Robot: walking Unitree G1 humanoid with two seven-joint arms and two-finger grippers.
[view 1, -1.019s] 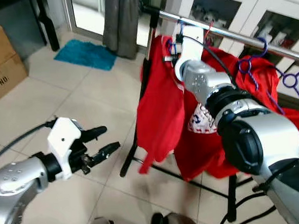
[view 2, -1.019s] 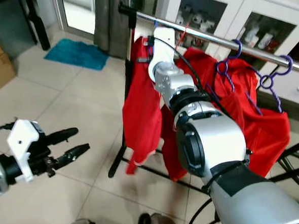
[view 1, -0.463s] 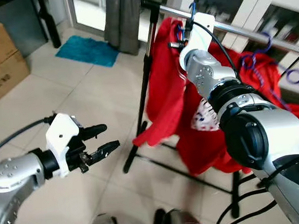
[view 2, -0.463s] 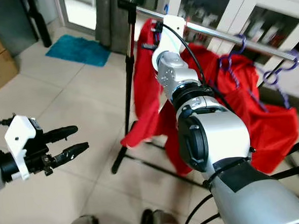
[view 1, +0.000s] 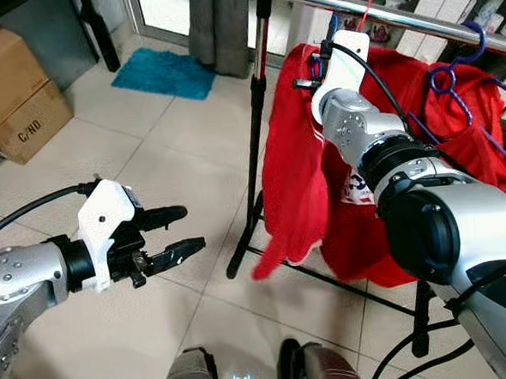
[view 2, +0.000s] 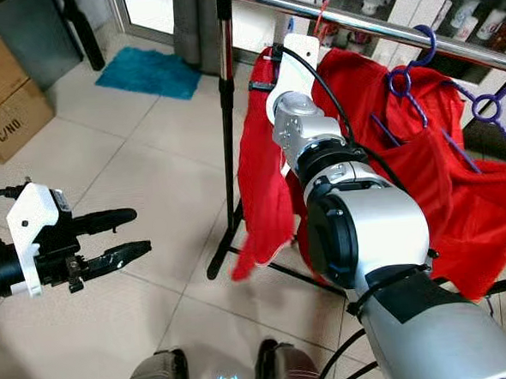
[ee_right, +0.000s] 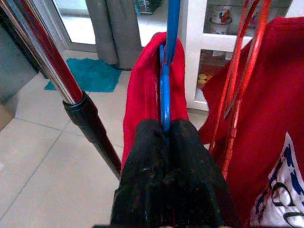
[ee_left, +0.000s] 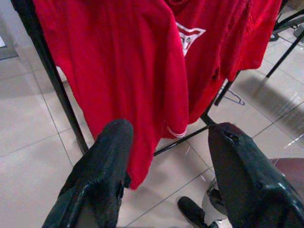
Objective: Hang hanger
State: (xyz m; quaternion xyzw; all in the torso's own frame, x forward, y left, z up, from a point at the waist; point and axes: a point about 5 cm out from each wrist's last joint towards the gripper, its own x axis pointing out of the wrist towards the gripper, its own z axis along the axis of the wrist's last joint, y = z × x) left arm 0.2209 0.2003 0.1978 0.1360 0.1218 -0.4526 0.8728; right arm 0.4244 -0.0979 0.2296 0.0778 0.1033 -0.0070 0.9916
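A red shirt [view 1: 291,178] hangs on a blue hanger [ee_right: 166,71]. My right gripper [ee_right: 165,127] is shut on the hanger's neck, just under the silver rail [view 1: 397,16] near the rack's left end. The blue hook [view 1: 333,23] rises to the rail's underside; I cannot tell whether it is over the rail. A red hanger [ee_right: 242,76] with another red shirt [view 1: 422,145] hangs right beside it. My left gripper [view 1: 182,230] is held out low at the left, open and holding nothing, apart from the rack.
Purple hangers [view 1: 452,66] sit further right on the rail. The rack's black upright [view 1: 255,146] stands on the tiled floor. Cardboard boxes [view 1: 15,92], a teal mat [view 1: 164,73] and a grey curtain [view 1: 217,24] lie at the back left. A white cabinet [view 2: 475,21] stands behind.
The camera has shifted. My right gripper lowered the hanger and shirt a little; the shirt's hem swung out and now hangs lower. The left gripper stayed open in place.
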